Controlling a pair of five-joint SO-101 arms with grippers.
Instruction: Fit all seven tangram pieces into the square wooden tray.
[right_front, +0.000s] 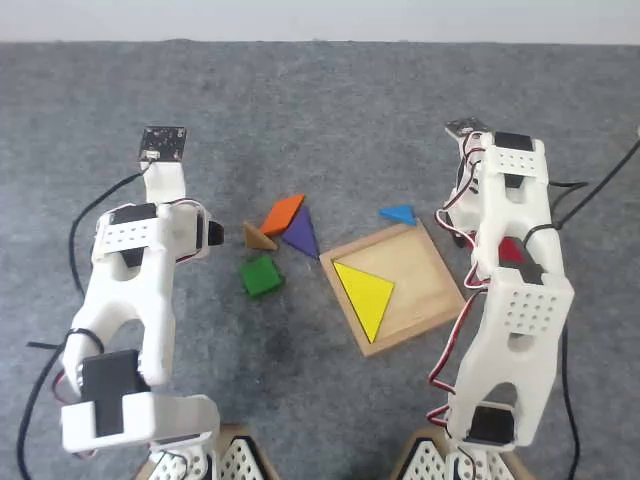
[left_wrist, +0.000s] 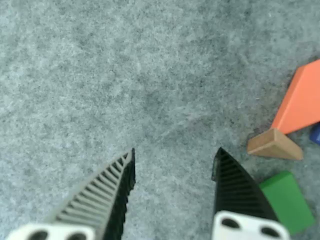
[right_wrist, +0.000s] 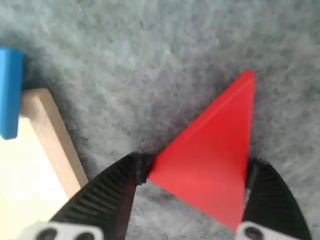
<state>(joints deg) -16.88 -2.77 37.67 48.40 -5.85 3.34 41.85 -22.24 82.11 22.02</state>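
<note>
Nearest: square wooden tray (right_front: 430, 270), sitting rotated like a diamond on the grey felt surface (right_front: 300, 110). There is one piece inside, the large yellow triangle (right_front: 367, 293), lying flat against the tray's near-left side. The rest of the tray floor is bare wood.

Left of the tray is the green square (right_front: 261, 275), apart from the rim. Just beyond it is the small tan triangle (right_front: 258, 237). The purple triangle (right_front: 300, 232) is next to that, with the orange parallelogram (right_front: 282, 213) touching its far edge. The small blue triangle (right_front: 399, 213) sits just off the tray's far corner.

Right gripper (right_wrist: 192, 167): it is down at the surface just right of the tray. Its fingers are closed onto the red triangle (right_wrist: 210, 150), with one tip on each side edge. I can't tell whether the piece is lifted or flat on the felt.

Left gripper (left_wrist: 172, 155): it is left of the loose cluster. Its fingers are spread wide over bare felt with nothing between them. The green square is just beside one finger, with the tan and orange pieces farther out on that side.
</note>
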